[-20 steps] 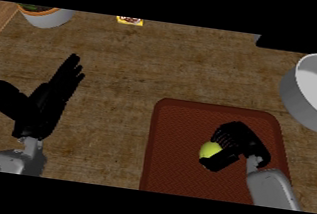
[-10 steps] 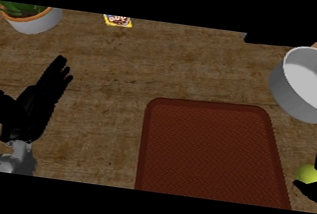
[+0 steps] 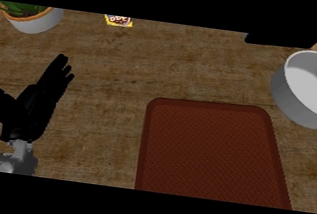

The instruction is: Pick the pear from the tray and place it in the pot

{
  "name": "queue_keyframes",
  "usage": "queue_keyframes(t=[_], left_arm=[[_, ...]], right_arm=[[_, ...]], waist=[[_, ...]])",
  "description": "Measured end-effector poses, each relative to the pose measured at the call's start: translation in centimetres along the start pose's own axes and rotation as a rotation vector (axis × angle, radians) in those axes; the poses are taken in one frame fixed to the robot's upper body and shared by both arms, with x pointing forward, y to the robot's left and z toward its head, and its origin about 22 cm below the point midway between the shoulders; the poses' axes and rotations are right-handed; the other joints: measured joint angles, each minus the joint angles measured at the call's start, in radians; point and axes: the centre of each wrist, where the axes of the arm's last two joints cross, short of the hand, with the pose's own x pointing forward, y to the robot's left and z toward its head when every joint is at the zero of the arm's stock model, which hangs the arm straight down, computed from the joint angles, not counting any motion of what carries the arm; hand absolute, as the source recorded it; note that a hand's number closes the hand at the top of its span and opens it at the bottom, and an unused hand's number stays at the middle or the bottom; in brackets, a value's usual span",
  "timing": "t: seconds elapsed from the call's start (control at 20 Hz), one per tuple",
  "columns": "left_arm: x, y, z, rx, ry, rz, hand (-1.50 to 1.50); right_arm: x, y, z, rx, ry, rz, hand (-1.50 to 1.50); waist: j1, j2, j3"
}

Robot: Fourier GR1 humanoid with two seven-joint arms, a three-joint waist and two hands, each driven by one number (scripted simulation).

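Pear not visible in frame, can't tell where it is. My left hand (image 3: pixel 28 111) at lower left: fingers (image 3: pixel 57 74) straight, pressed together, thumb splayed out. Brown tray (image 3: pixel 214 157) lower centre-right, grey pot (image 3: pixel 287 98) at upper right edge.

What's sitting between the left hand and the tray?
Nothing. In the head view, only bare counter separates the open left hand from the tray.

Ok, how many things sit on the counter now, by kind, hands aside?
Tray: 1
Pot: 1
Potted plant: 1
Small yellow packet: 1
Black object at the top edge: 1
Pear: 0 in view
Total: 5
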Motion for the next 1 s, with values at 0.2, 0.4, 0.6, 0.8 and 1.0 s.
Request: queue_keyframes(t=[0.2,0.4,0.6,0.8,1.0], left_arm=[[0.0,-0.4,-0.5,-0.006,-0.003,-0.003,0.00],[0.3,0.1,-0.4,-0.016,0.005,-0.002,0.00],[0.0,-0.6,-0.5,-0.027,0.004,0.002,0.00],[0.0,-0.7,-0.2,-0.045,0.002,-0.004,0.00],[0.1,-1.1,-0.7,-0.057,-0.002,-0.006,0.00]], right_arm=[[-0.4,-4.5,1.1,-0.129,-0.089,-0.037,1.50],[0.3,-8.0,2.4,-0.230,-0.207,-0.081,1.50],[1.8,-11.2,3.4,-0.290,-0.284,-0.145,1.50],[4.4,-13.1,3.2,-0.295,-0.294,-0.178,1.50],[6.7,-13.4,1.9,-0.280,-0.267,-0.207,1.50]], waist=[[0.008,0.001,-0.001],[0.017,0.001,-0.001],[0.028,0.004,-0.001],[0.045,0.007,-0.001],[0.055,0.010,-0.001]])
